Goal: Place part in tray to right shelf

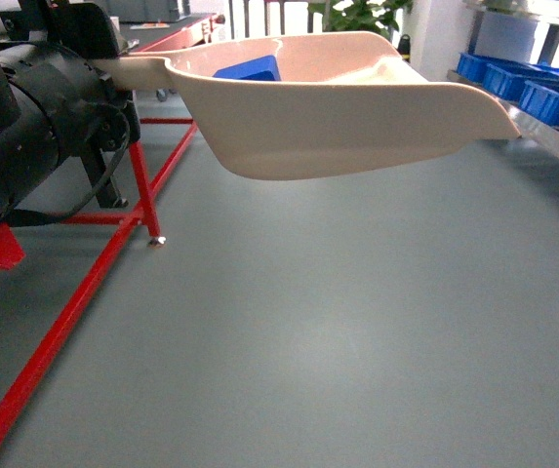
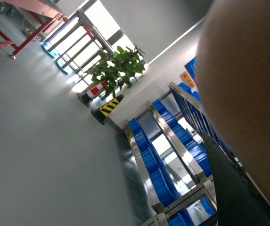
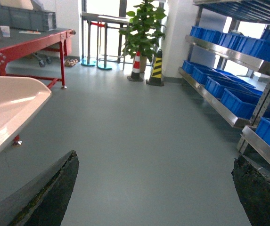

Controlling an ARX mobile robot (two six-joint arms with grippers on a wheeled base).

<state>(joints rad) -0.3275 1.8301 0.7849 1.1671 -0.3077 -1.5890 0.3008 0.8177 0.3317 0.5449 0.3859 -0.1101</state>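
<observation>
While the blue part (image 1: 250, 68) sits loose in the back of the tray (image 1: 357, 117), close to the handle end, the whole load is carried high above the grey floor (image 1: 308, 341). One part is counted, one tray. The part is judged light, hard and smooth, so it is likely to slide or tumble if the scoop is tipped; nothing pins it. The tray looks like thin stiff plastic, light, and is best taken by its long handle (image 1: 128, 66), where the left arm (image 1: 35, 127) meets it in the head view. The left gripper itself is made out there, and the left wrist view is filled by a blur of beige, but those jaws are clamped on the handle. The right gripper (image 3: 153, 188) is seen from its own wrist camera with fingers (image 3: 45, 195) spread wide and nothing between them. To the right, the right shelf (image 1: 542, 122) is approached, its steel rail edged by blue crates (image 1: 538, 88); at least four are counted in the head view, more on two tiers from the right wrist. A red-framed table (image 3: 26, 47), one potted plant (image 3: 142, 26) and two floor markers (image 3: 146, 66) stand ahead.
</observation>
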